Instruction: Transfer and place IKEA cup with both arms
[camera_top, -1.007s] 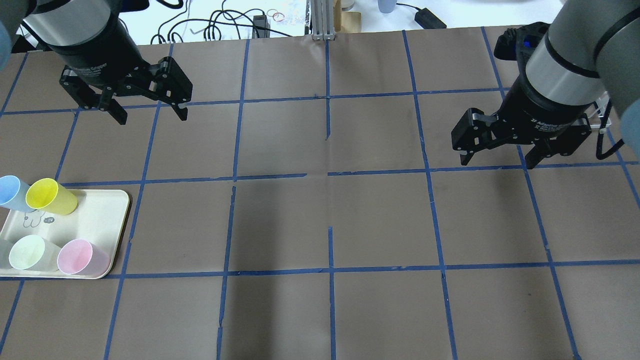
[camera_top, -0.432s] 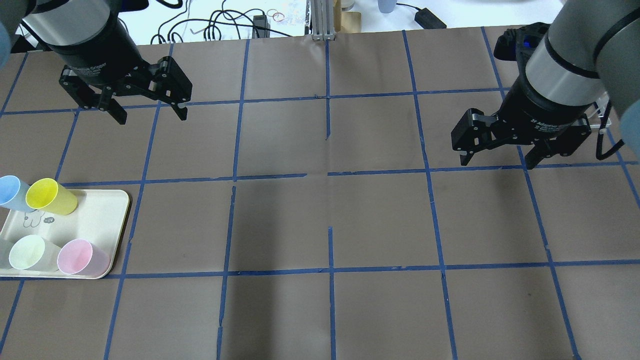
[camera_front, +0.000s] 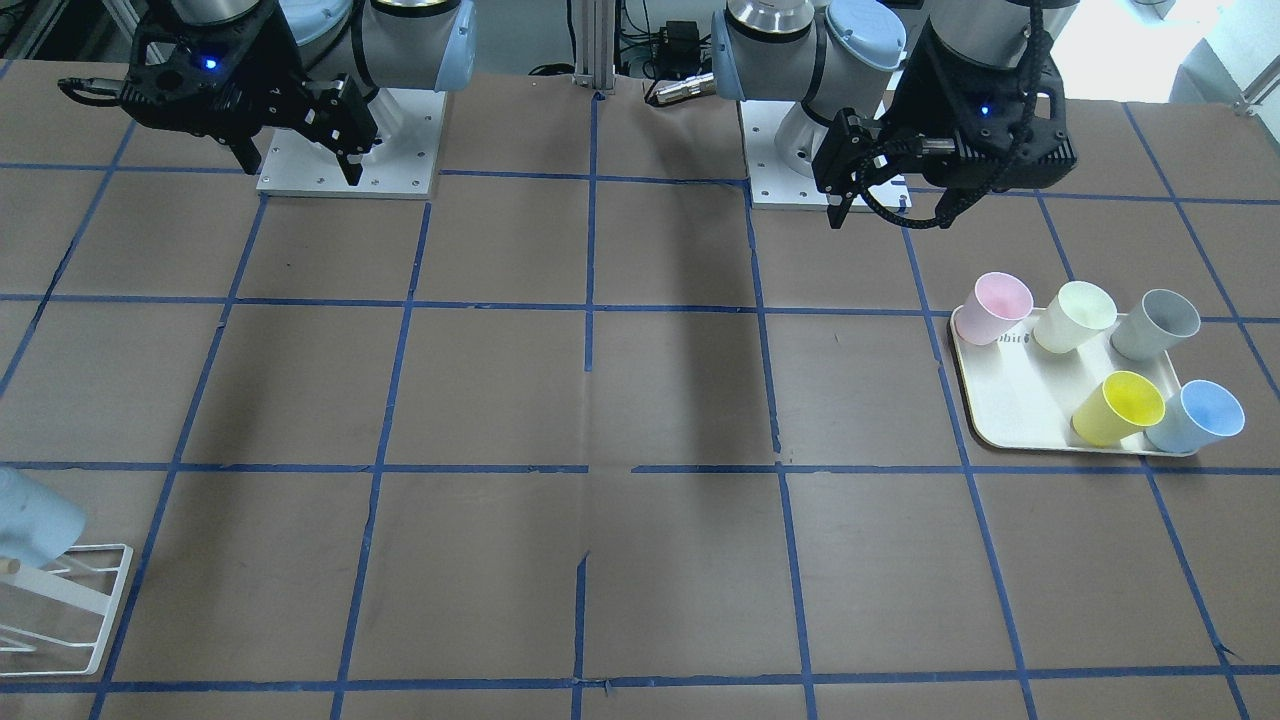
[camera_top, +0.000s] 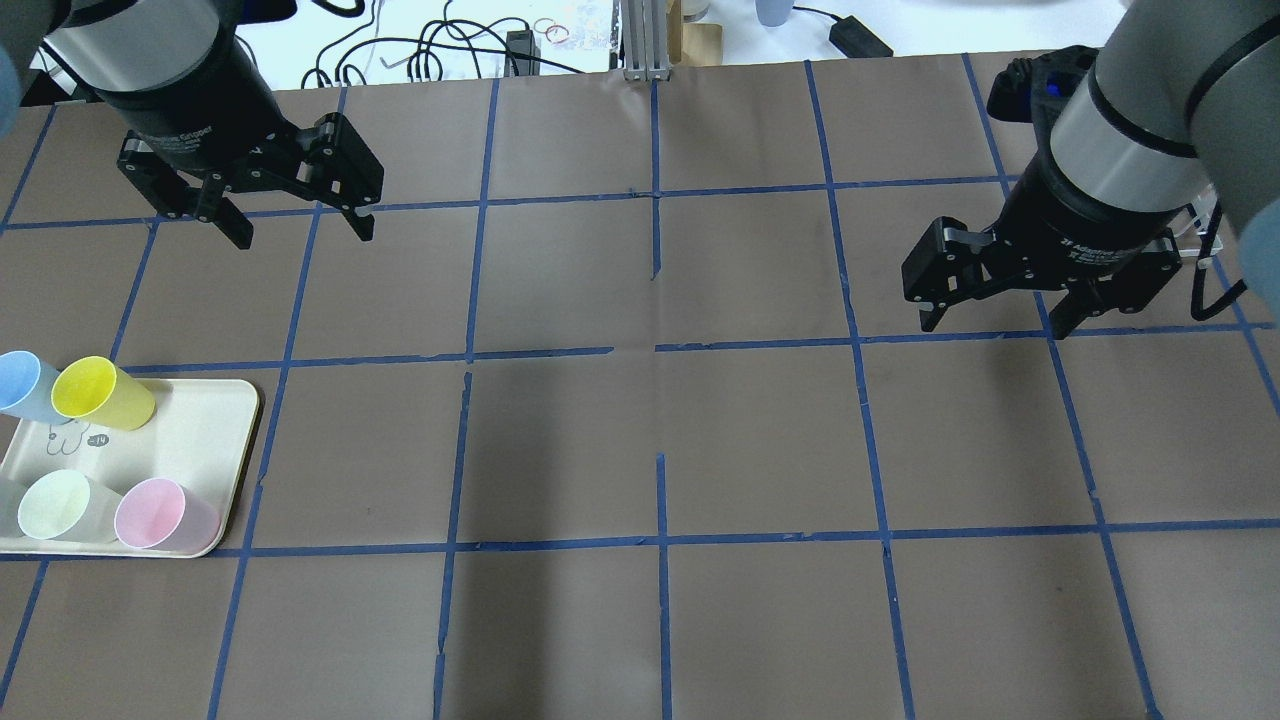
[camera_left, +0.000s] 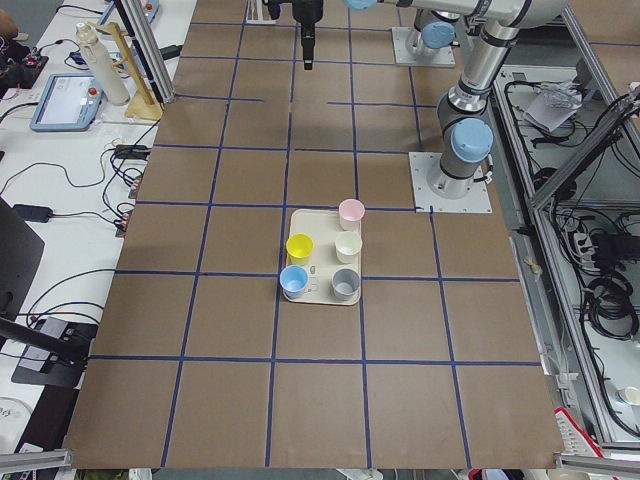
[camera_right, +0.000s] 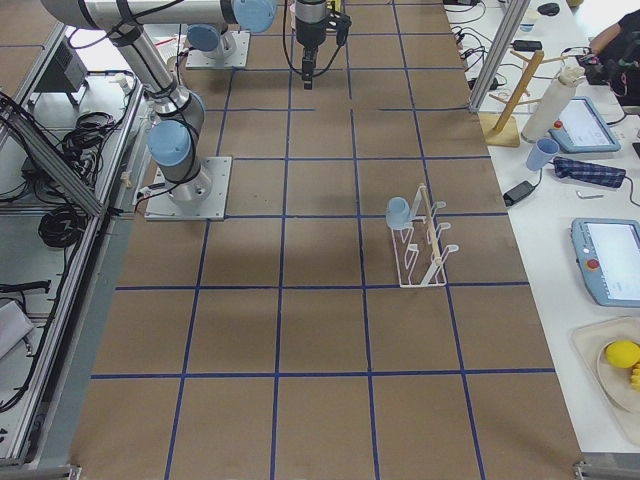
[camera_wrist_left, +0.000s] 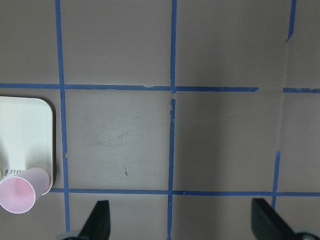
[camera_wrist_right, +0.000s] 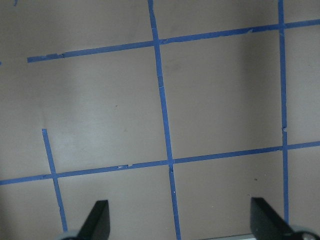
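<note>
The light blue IKEA cup (camera_top: 20, 385) stands upright at the far corner of a cream tray (camera_top: 200, 440) on the table's left side. It also shows in the front view (camera_front: 1195, 415) and in the left side view (camera_left: 294, 281). My left gripper (camera_top: 303, 232) is open and empty, hanging above the table well beyond the tray. My right gripper (camera_top: 994, 325) is open and empty above the table's right side. Both wrist views show spread fingers over brown table, the left with the tray's corner and the pink cup in view, the right with bare table.
On the tray with it stand a yellow cup (camera_top: 100, 392), a pale green cup (camera_top: 60, 505), a pink cup (camera_top: 160, 515) and a grey cup (camera_front: 1155, 325). A white wire rack (camera_front: 60, 610) at the table's right end carries a paler grey-blue cup (camera_front: 30, 520).
</note>
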